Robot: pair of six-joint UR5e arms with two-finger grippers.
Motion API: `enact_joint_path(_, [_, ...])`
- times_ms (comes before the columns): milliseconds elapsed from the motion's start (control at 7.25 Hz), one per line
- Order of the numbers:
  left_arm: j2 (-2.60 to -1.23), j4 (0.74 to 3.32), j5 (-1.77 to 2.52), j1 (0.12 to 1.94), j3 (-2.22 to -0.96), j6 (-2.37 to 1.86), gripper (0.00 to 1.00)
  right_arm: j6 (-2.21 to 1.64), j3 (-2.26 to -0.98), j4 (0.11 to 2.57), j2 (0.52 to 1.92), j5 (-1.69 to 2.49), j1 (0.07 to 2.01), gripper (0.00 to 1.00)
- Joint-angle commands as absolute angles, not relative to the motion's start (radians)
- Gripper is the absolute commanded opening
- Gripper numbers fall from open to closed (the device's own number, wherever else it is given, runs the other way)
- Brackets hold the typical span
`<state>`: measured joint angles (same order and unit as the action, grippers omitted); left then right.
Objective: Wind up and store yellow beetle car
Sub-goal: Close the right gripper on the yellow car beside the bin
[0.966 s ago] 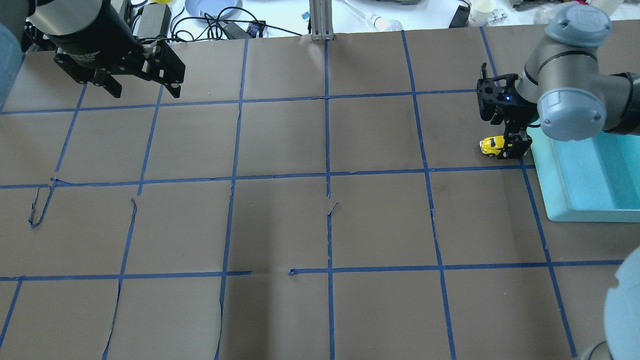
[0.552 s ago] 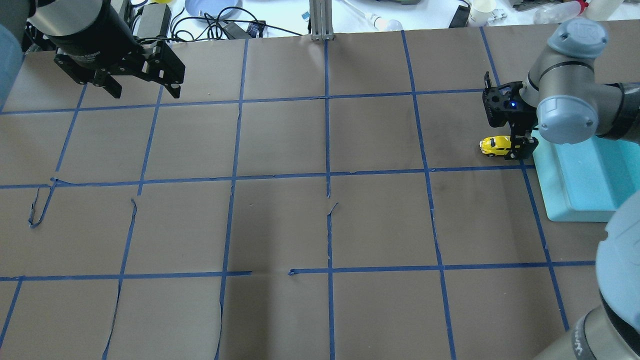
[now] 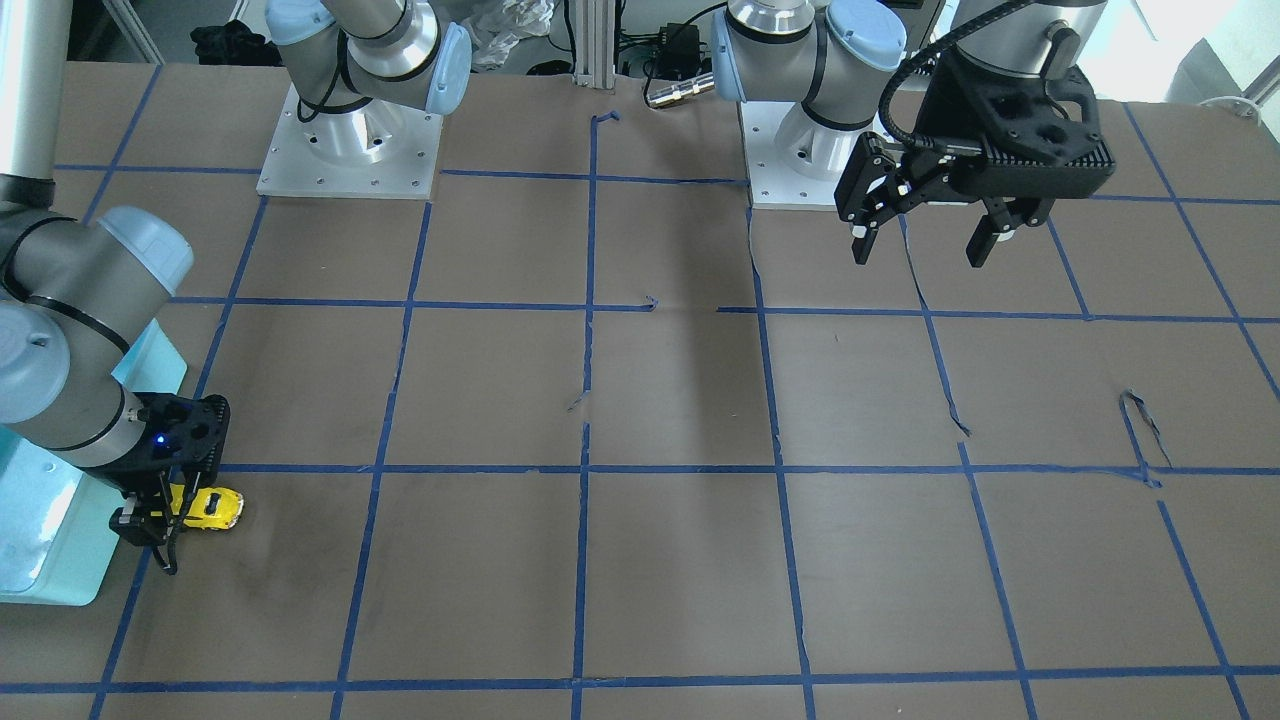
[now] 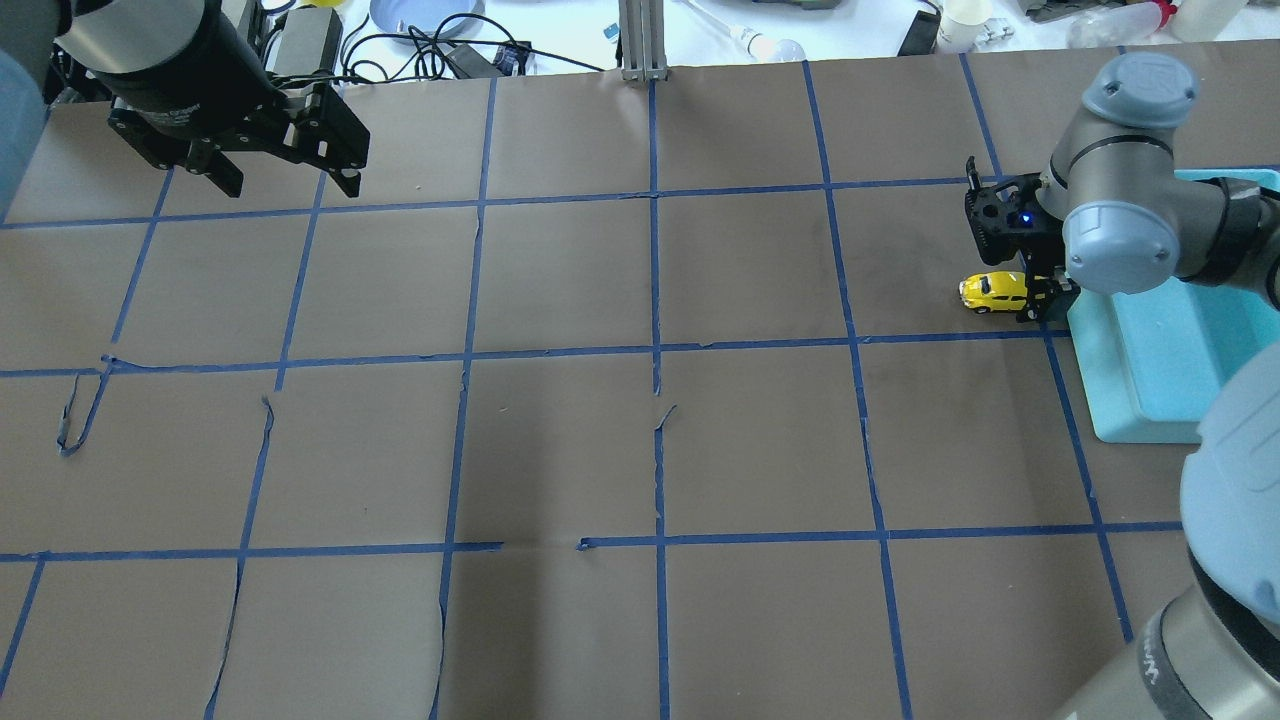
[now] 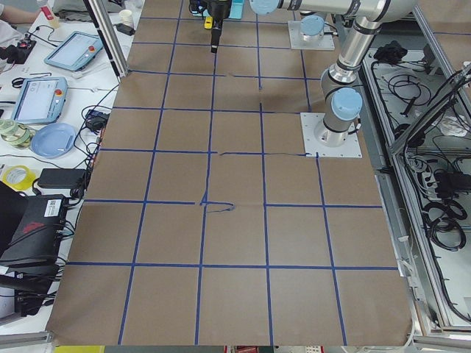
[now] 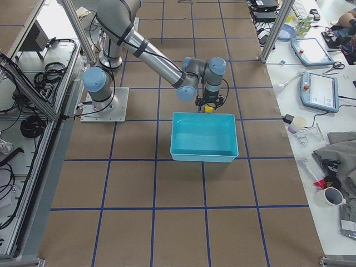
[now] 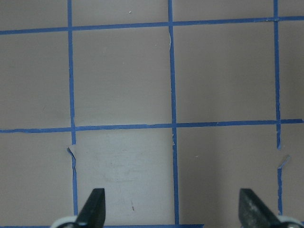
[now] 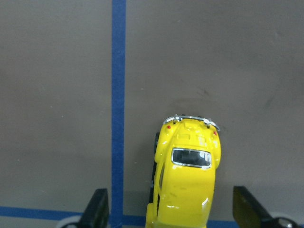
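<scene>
We saw the glossy yellow dark-windowed beetle toy car (image 8: 186, 175) by the table (image 4: 760, 450) right edge, untouched inside the released right gripper (image 8: 172, 211); the left gripper (image 3: 918, 250) gaped.

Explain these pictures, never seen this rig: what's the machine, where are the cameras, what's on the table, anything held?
Two robot arms are bolted to a table covered in brown paper with a blue tape grid. Four pictures come from fixed cameras: one facing the robot, one over its shoulders, one at each table end. Two come from cameras on the wrists, looking down. The left end effector hangs open over bare paper. The right end effector is open too, straddling a yellow beetle car that sits on the table, ungripped. A teal bin stands beside it.
</scene>
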<state>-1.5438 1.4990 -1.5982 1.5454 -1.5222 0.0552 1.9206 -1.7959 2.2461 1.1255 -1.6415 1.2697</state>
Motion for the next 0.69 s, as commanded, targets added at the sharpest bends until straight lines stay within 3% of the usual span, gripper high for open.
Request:
enact_joint_path(0, [-1.543,1.500,-1.598,1.549,-1.528,0.055,1.00,1.916,-1.796,2.264,1.100,-1.635,1.269,0.92])
enact_joint_path(138, [-1.543,1.499,-1.598,1.545,-1.528,0.055,1.00,1.914,-1.796,2.264,1.100,-1.632,1.269,0.83])
enact_joint_path(414, [-1.543,1.499,-1.598,1.546,-1.528,0.055,1.00,1.914,-1.795,2.263,1.100,-1.631,1.269,0.50])
enact_joint_path(552, [-1.542,1.499,-1.597,1.546,-1.528,0.055,1.00,1.913,-1.795,2.263,1.104,-1.631,1.269,0.39])
